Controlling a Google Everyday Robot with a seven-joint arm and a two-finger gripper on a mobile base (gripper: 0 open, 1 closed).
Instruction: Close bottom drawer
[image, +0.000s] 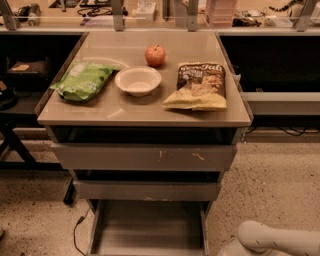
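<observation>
Grey bottom drawer pulled far out, below two other drawers. White arm low at right, gripper out of view, open or closed cannot tell.

Left of white round bowl: green plastic bag; right: brown chip bag; behind right: red apple; below, in front: grey bottom drawer; gripper out of frame.
</observation>
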